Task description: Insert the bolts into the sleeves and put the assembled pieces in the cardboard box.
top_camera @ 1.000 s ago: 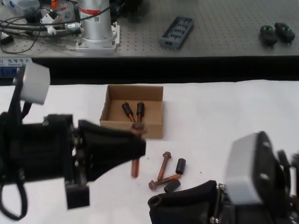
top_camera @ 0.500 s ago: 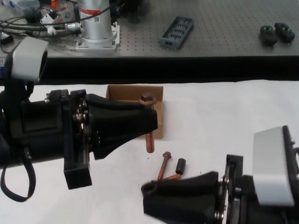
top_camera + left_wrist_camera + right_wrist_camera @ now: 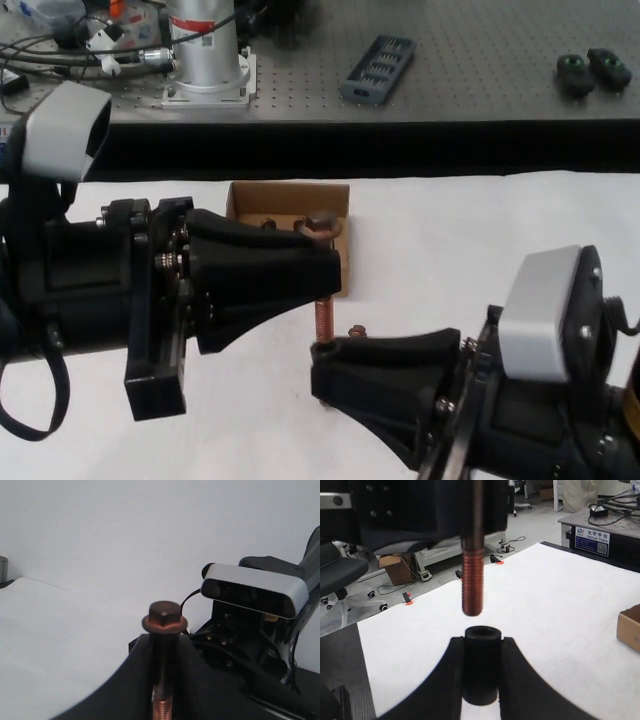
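1. Your left gripper is clamped on the copper bolt, which stands upright with its head above the fingers and its threaded end hanging free.
2. Your right gripper pinches the black sleeve upright, bore up, just under the bolt's tip (a gap shows between them).
3. The cardboard box sits just behind both grippers; bare white cloth lies open to its right.

Copper bolt held upright, hex head on top, threaded tip just above the open bore of the upright black sleeve, not touching. Brown cardboard box open-topped, farther back.
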### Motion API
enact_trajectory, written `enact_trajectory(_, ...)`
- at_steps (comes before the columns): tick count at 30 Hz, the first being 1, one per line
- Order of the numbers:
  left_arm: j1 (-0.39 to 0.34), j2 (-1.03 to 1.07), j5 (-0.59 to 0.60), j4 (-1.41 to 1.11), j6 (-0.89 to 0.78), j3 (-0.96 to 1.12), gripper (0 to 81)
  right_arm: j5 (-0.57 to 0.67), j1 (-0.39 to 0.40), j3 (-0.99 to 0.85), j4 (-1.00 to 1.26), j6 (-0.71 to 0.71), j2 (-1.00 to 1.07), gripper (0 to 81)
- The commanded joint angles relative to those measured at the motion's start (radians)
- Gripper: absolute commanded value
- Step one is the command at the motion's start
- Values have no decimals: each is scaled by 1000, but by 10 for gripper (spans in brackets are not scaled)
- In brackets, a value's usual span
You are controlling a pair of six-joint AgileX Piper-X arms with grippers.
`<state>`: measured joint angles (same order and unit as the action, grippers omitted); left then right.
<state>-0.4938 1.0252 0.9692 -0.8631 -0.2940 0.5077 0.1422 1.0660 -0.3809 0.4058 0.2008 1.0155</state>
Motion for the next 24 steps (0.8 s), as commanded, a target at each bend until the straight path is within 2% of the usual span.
enact_trajectory(1, 1, -2, 38, -36, -6, 6, 6, 11, -9, -5, 82, 2, 16, 38)
enact_trajectory(9, 1, -2, 38, -36, -6, 6, 6, 103, -8, -5, 101, 25, 16, 38)
enact_trajectory(24, 1, -2, 38, -36, 2, 6, 6, 39, -19, -5, -11, 22, -62, 38)
